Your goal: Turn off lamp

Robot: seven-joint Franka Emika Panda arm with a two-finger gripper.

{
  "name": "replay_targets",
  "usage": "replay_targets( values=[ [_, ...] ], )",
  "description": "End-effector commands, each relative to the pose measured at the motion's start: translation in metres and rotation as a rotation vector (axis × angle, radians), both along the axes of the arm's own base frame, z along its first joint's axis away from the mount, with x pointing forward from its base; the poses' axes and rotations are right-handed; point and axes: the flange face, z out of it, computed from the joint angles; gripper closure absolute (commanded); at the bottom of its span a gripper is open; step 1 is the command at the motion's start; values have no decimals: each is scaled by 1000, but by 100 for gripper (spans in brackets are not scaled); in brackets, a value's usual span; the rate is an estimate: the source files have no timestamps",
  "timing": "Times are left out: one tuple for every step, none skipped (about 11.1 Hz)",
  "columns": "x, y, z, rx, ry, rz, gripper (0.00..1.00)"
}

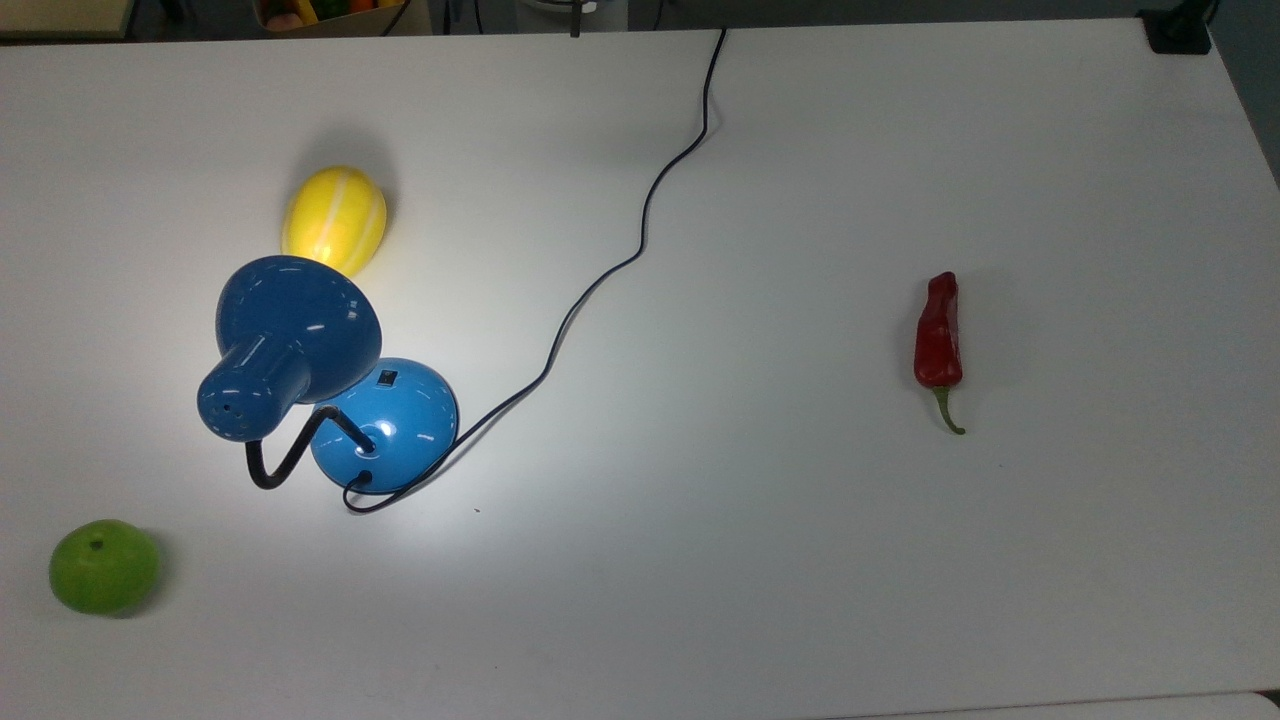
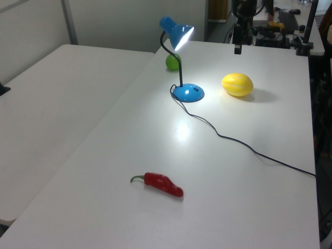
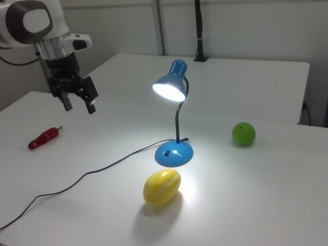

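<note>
Tabletop [image 1: 800, 560] is smooth, white and matte, with a second white table beside it in the left view's left and pale wall panels behind; no writing is legible anywhere. My gripper [image 3: 78, 104] hangs released, fingers apart, in the right view's upper left, well above the surface. Glossy blue desk lamp [image 1: 385, 420] with bell shade stands lit at the top view's left centre, its thin black cord [image 1: 640, 240] trailing to the top edge. Around it lie 1 yellow oval melon [image 1: 334, 220], 1 green round fruit [image 1: 104, 565] and 1 red chilli pepper [image 1: 938, 340].
</note>
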Motion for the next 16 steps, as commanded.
replay_targets(
  values=[
    [-7, 0, 0, 16, 51, -6, 0],
    [-7, -1, 1, 16, 49, -7, 0],
    [-7, -1, 1, 16, 48, -7, 0],
    [-7, -2, 1, 16, 49, -10, 0],
    [-7, -1, 1, 16, 49, -9, 0],
    [-7, -2, 2, 16, 48, -10, 0],
    [-7, -2, 2, 17, 46, -10, 0],
    [-6, -2, 2, 17, 43, -11, 0],
    [-6, -4, 2, 17, 43, -13, 0],
    [-6, -5, 4, 18, 39, -14, 0],
    [-5, -6, 5, 18, 36, -14, 0],
    [-5, -8, 5, 19, 33, -17, 6],
    [-5, -9, 5, 20, 36, -7, 29],
    [-4, -8, 4, 21, 36, -2, 68],
    [-3, -8, 3, 20, 38, -2, 100],
    [-3, -7, 2, 20, 39, 0, 100]
  ],
)
